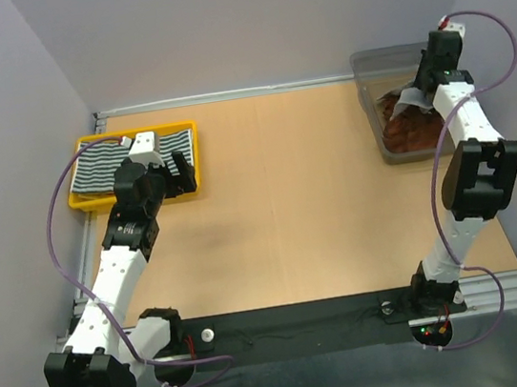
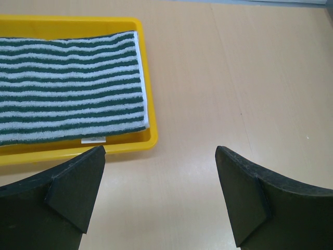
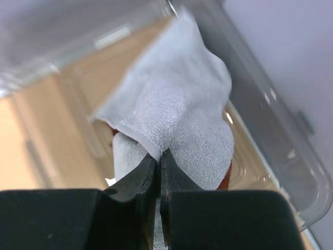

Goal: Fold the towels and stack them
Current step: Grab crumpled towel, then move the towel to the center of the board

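Towels, three: striped towel point(image 2: 67, 86), rust towel point(image 1: 412, 136), grey towel point(image 3: 177, 120) pinched in right gripper point(image 3: 159, 161); left gripper point(image 2: 160, 152) agape.

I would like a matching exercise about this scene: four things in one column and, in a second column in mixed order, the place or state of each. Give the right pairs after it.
Column one
1. striped towel
2. grey towel
3. rust-brown towel
4. left gripper

Column two
A. lying in the clear bin
B. lying flat in the yellow tray
C. open, over the table beside that tray
D. pinched in the shut right gripper

Pairs: 1-B, 2-D, 3-A, 4-C
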{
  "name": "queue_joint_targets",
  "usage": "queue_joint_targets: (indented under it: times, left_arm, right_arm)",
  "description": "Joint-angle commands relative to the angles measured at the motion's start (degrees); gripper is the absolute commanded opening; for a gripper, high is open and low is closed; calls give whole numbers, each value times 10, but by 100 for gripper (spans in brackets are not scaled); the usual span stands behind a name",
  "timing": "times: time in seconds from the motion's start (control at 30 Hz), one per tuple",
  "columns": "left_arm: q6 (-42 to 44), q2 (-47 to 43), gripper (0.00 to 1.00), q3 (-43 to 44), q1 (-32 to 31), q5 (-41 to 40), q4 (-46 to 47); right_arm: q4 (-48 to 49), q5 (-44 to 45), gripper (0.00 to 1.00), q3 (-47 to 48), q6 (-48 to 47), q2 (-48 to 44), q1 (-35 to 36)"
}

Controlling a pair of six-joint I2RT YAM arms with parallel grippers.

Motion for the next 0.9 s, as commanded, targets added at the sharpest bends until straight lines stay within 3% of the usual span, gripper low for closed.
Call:
queue_joint_targets:
  times: [0.0,0.07,0.23,0.37,0.5,0.6,0.63,0.67,0.7,0.87]
  left_arm:
    - [-3,-2,98,10,-3,7,26]
    - [-3,0,98,10,-4,7,25]
    - [-2,3,98,9,-4,7,25]
    - [-1,8,98,10,-3,8,23]
    - [-2,10,98,10,-4,9,23]
    - [-4,11,98,9,-3,14,23]
    - [-4,11,98,9,-3,19,23]
    - [-4,13,98,9,-4,19,22]
    - [-5,14,98,8,-4,23,22]
    - [-11,28,98,11,-5,38,18]
  right_arm:
    - [35,-61,6,80,-10,-52,2]
    - [36,-115,0,107,-11,-53,8]
    - [36,-270,1,226,-13,-39,56]
    - [37,-336,0,287,-19,-31,111]
    - [40,-348,0,279,-50,-54,194]
    - [39,-366,0,193,-56,-90,235]
    - [40,-364,1,112,-56,-126,254]
    - [40,-362,2,111,-59,-142,264]
    - [40,-362,4,20,-62,-163,273]
    - [10,-371,11,-235,-11,-294,337]
